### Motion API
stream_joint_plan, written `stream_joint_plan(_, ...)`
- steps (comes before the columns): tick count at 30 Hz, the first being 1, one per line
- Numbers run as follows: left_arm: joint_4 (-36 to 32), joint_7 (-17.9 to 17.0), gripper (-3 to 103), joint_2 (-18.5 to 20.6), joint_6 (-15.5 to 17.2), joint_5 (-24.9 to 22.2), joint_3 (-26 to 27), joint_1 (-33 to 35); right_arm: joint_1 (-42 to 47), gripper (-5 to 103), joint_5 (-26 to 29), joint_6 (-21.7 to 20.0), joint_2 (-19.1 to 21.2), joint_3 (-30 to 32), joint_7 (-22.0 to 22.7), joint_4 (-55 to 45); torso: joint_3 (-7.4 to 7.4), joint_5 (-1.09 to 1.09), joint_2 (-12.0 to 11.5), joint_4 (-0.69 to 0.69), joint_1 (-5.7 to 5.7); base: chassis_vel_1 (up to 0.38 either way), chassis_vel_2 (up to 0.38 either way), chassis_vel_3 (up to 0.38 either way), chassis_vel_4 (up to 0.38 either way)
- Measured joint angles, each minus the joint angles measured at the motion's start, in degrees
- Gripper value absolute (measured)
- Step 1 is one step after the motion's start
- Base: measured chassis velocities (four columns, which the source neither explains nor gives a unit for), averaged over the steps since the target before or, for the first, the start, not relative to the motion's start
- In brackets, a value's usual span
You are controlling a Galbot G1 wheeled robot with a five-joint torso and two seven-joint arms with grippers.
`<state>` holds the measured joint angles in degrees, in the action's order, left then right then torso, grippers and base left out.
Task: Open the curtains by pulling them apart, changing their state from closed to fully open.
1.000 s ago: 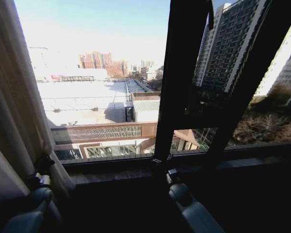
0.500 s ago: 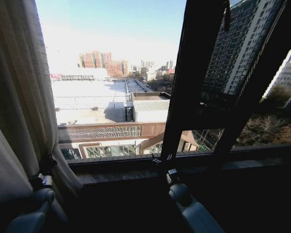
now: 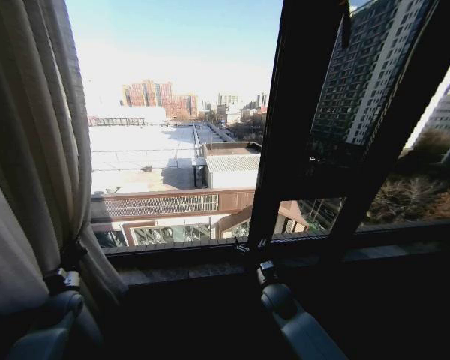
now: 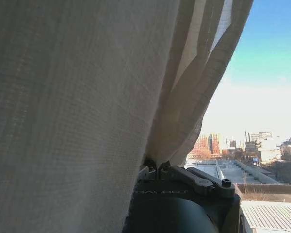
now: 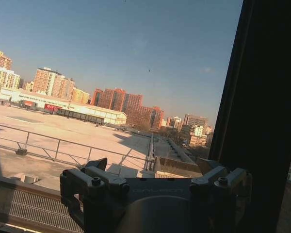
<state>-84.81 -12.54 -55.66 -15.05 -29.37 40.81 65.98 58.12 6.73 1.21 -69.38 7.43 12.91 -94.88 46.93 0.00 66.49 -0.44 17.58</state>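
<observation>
The curtains (image 3: 30, 150) show as one sheer cream-white panel, bunched in long pleats against the left side of the window. My left gripper (image 3: 67, 261) sits low on that panel's inner edge. In the left wrist view the left gripper (image 4: 155, 166) is shut on a pinched fold of the curtains (image 4: 63, 97), which rise above it. My right gripper (image 3: 246, 251) rests low at the foot of the dark window frame bar (image 3: 285, 135). In its own wrist view the right gripper (image 5: 153, 169) is open, with only sky and rooftops between its fingers.
A dark window sill (image 3: 210, 266) runs across below the glass, with a dark wall beneath it. A second slanted frame bar (image 3: 390, 127) crosses the right pane. Outside are rooftops and tower blocks. The left pane stands uncovered between curtain and frame bar.
The window frame bar in the head picture has slid a little to the right. The curtain's edge now reaches slightly further into the picture. Both grippers hold their places.
</observation>
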Motion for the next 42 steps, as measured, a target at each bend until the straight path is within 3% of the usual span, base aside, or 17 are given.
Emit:
stream_joint_plan(13, 2.61, -1.34, 0, 0.57, -0.04, 0.11, -0.85, -2.29, 0.0, 100, 0.0, 0.0, -0.02, -0.01, -0.01, 0.0, 0.0, -0.04, 0.0, 0.04, 0.01, 0.117, 0.117, -0.128, -0.117)
stream_joint_plan(18, 7.79, -4.01, 0, 3.63, 0.29, -1.28, 0.79, -5.3, 0.0, 100, 0.0, 0.0, 0.01, 0.01, 0.0, 0.0, 0.0, 0.02, 0.0, -0.03, 0.01, -0.019, -0.04, 0.009, 0.024)
stream_joint_plan(24, 15.61, -7.25, 0, 7.64, 0.79, -3.43, 2.65, -9.12, 0.0, 100, 0.0, 0.0, 0.0, 0.0, 0.0, 0.0, 0.0, -0.01, 0.0, 0.01, 0.01, -0.011, -0.02, 0.007, 0.01)
stream_joint_plan(30, 24.17, -8.29, 0, 11.4, 0.63, -4.36, 4.44, -11.49, 0.0, 100, 0.0, 0.0, -0.01, 0.0, 0.0, 0.0, 0.0, -0.02, 0.0, 0.02, 0.02, 0.0, 0.0, 0.0, 0.0)
stream_joint_plan(35, 26.05, -8.38, 0, 12.6, 0.35, -4.67, 4.85, -11.39, 0.0, 100, 0.0, 0.0, 0.0, 0.0, 0.0, 0.0, 0.0, -0.01, 0.0, 0.02, 0.01, 0.0, 0.0, 0.0, 0.0)
stream_joint_plan(42, 22.63, -9.5, -3, 10.7, 2.02, -5.0, 4.88, -10.73, 0.0, 100, 0.0, 0.0, 0.0, 0.0, 0.0, 0.0, 0.0, -0.02, 0.0, 0.0, 0.02, 0.0, 0.0, 0.0, 0.0)
